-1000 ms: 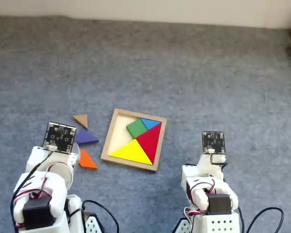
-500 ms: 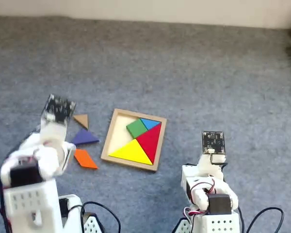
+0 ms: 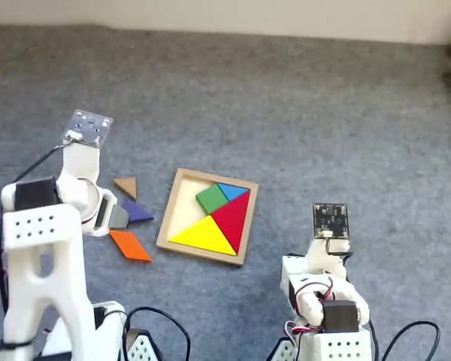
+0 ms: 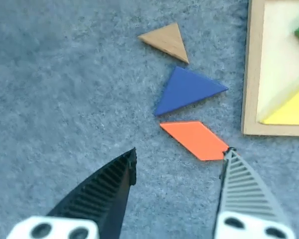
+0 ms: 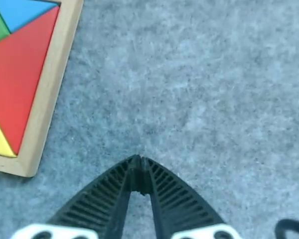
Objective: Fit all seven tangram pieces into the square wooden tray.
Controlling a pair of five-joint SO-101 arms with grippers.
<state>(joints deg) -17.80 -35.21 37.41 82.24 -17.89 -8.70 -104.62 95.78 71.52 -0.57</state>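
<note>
From the left wrist, the left tool (image 4: 181,149) is wide open over a flat orange piece (image 4: 195,140), with a blue triangle (image 4: 187,89) and a tan triangle (image 4: 167,41) beside the square wooden tray (image 3: 168,209). From high up, four smooth pieces (image 3: 229,214) lie inside it. The right tool (image 5: 139,158) is closed over the fuzzy grey worktop (image 5: 214,74).

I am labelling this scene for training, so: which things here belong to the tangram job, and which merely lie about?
Job: wooden tray, green square, light blue triangle, red triangle, yellow triangle, tan triangle, dark blue triangle, orange parallelogram.
Lying about: grey carpet, pale wall.

Grey carpet (image 3: 346,113) meets a pale wall (image 3: 286,15)
</note>
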